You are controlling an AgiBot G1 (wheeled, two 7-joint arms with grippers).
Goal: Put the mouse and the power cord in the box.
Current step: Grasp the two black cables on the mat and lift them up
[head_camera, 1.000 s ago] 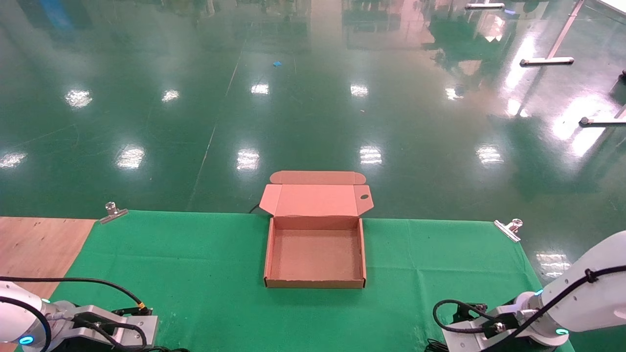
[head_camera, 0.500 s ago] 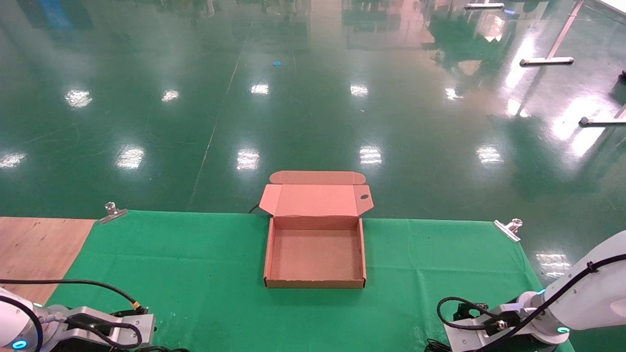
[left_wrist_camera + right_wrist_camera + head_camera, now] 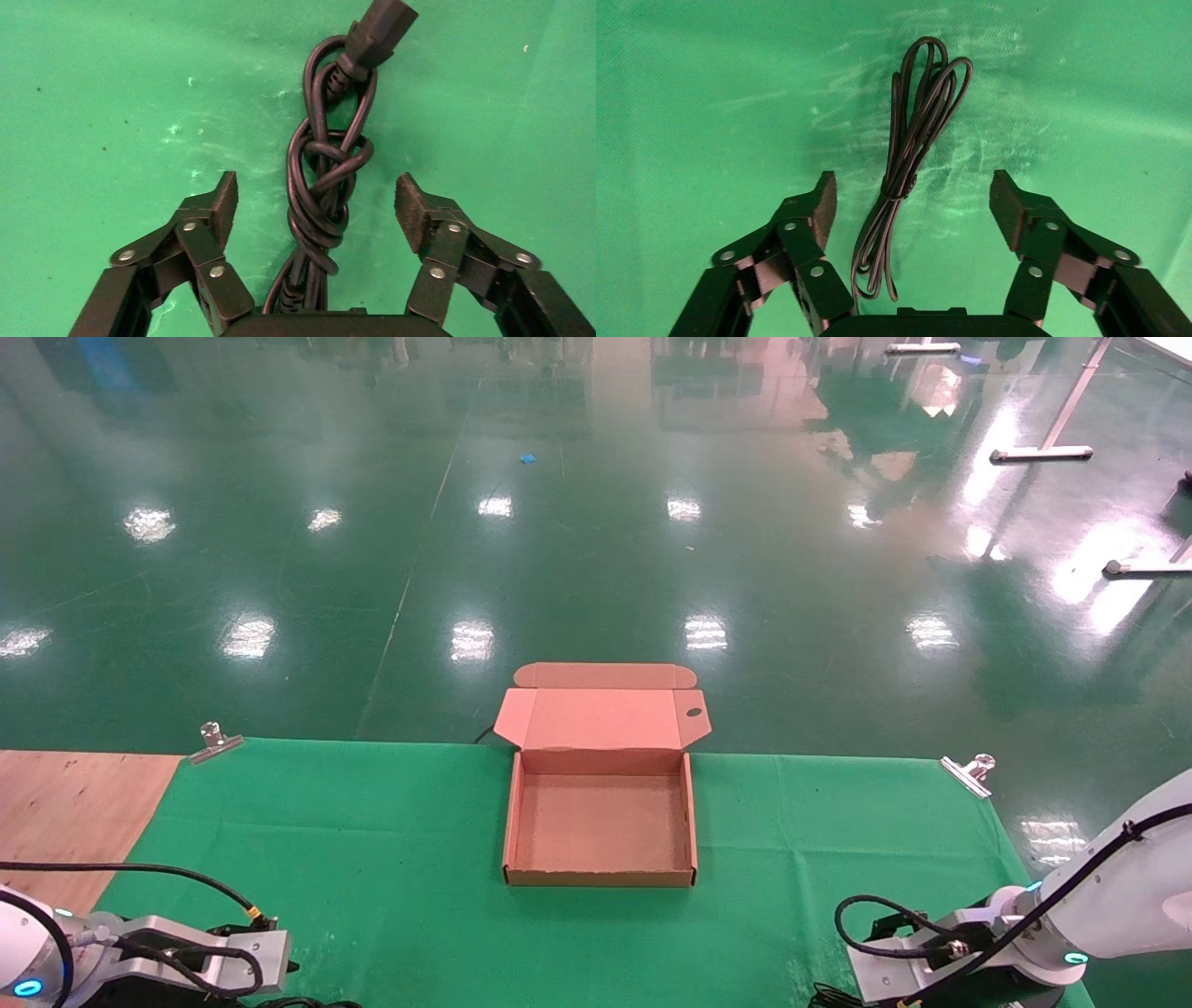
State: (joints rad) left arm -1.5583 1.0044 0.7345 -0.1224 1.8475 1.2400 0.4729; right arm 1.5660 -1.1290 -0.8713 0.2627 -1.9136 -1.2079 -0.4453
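No writing is legible. The left gripper [image 3: 316,203] hangs spread wide over the knotted thick black power cord [image 3: 325,189] on the green cloth [image 3: 372,840]. The right gripper [image 3: 912,200], equally agape, straddles a thin black bundled wire [image 3: 909,161]. The open tan cardboard box [image 3: 601,876] sits mid-table.

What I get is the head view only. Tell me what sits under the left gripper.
Observer: The power cord, a knotted bundle, lies on the green cloth inside the wide-open left gripper.
Operator: Give me the plug's position.
Observer: The plug is at the bundle's end away from the gripper, beyond its tips.
Operator: Now report the right gripper.
Observer: The right gripper is open over a thin black wire bundle; no mouse body shows there.
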